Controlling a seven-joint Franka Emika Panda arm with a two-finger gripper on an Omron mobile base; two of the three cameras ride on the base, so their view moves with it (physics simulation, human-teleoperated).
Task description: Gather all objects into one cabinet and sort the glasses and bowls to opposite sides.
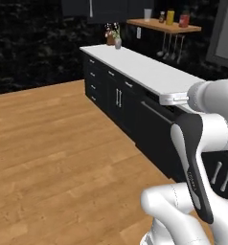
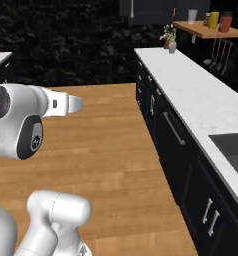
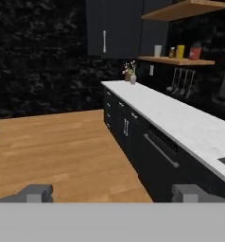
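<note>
The cabinet (image 3: 115, 27) is a black wall unit at the far end of the kitchen. Its door is closed and carries a slim white bar handle (image 3: 104, 41). It also appears at the top edge as the cabinet (image 1: 94, 8) and the cabinet (image 2: 141, 10). My gripper (image 3: 113, 194) is open, far from it, with nothing between the two dark fingertips (image 3: 36, 193). The glasses and bowls are out of view.
A long white counter (image 3: 180, 118) over black drawer units runs along the right. A small flower vase (image 3: 132, 78) stands at its far end. A wooden shelf (image 3: 177, 60) holds a pale cup and jars, with utensils hanging below. Open wooden floor (image 3: 57, 142) lies to the left.
</note>
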